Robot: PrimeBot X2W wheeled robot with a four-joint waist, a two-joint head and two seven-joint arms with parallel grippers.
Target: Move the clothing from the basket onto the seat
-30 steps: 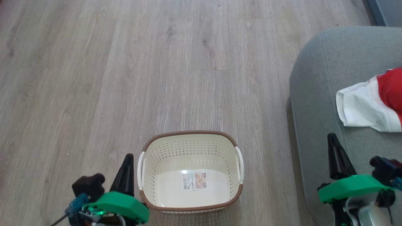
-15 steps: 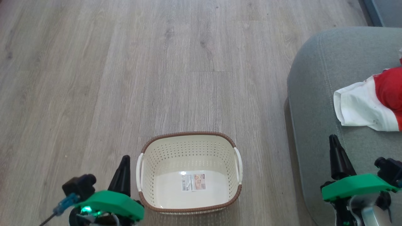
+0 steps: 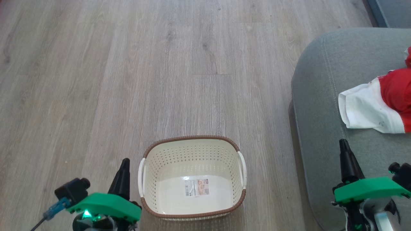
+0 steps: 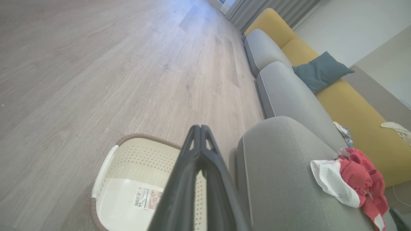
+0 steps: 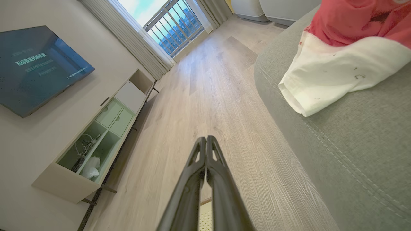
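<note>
— Zero garments in the basket (image 3: 192, 155). Its inside is bare apart from the sticker (image 3: 196, 187). It sits on the wood floor (image 3: 128, 80).
— And the clothing (image 3: 375, 107)?
— It's a red-and-white heap on the seat (image 3: 321, 96), well apart from the basket.
— One garment or two in that heap?
— Can't tell. The folds overlap, and the head view cuts it off at the edge.
— Tools?
— Both pinched fully closed and empty. The left tool (image 3: 124, 162) is just beside the basket's left handle. The right tool (image 3: 343, 142) is by the seat's near edge, apart from the cloth.
— Which step, then?
— Judging by that, the transfer hasn't started yet. The next move is to grasp the clothing and put it in the basket. The only risk is a finger snagging the white panel.
</note>
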